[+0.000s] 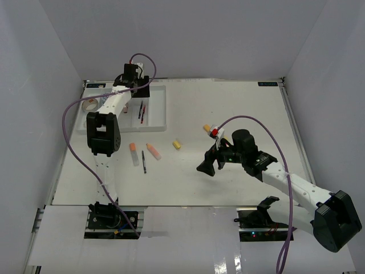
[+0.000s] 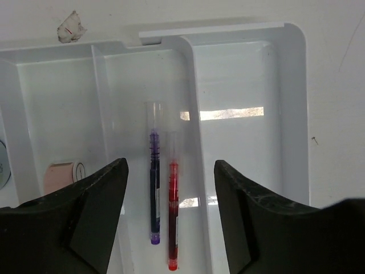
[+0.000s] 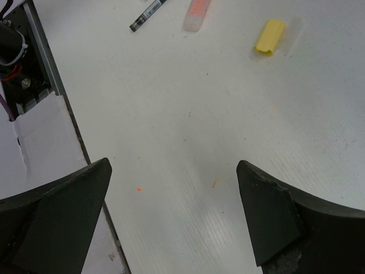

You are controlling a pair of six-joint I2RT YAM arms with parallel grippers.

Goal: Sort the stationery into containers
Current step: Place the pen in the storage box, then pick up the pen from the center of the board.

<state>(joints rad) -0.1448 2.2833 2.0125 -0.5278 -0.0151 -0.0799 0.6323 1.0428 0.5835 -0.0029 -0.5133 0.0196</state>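
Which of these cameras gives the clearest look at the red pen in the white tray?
The left wrist view: the red pen lies close up, beside a purple pen in one tray compartment. The top view shows it only as a thin red sliver; the right wrist view does not show it.

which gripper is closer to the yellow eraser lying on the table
Right. The right gripper hovers open just to the near right of the yellow eraser; the left gripper is farther off, open over the white tray at the far left.
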